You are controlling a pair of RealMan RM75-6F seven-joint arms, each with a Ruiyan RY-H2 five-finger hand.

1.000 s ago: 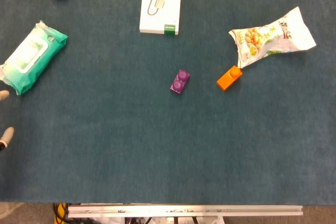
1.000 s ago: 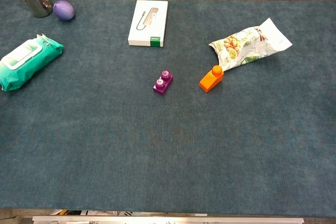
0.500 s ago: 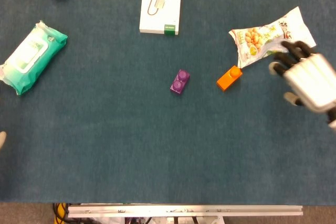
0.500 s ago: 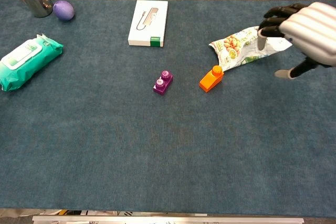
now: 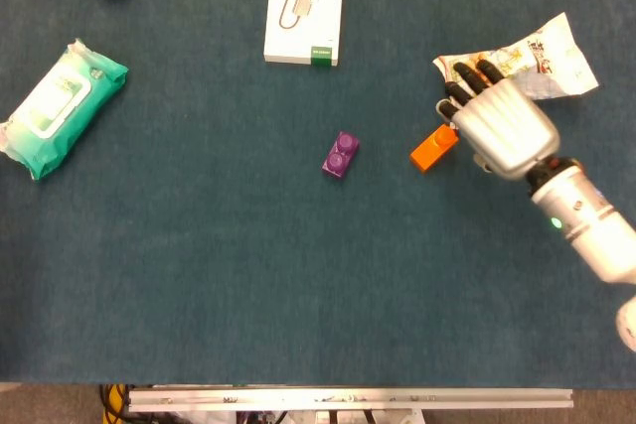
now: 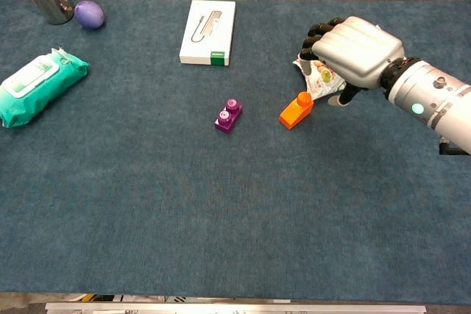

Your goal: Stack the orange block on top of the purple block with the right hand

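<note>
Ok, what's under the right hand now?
Under the right hand lies the snack bag; the hand covers part of it. The orange block sits just beside the hand, uncovered, not held.

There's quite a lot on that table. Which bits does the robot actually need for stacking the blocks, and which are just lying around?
Needed for the job:
orange block
purple block
right hand, hovering by the orange block

Just lying about:
snack bag, partly under the hand
white box
wet wipes pack
purple ball
metal cup
</note>
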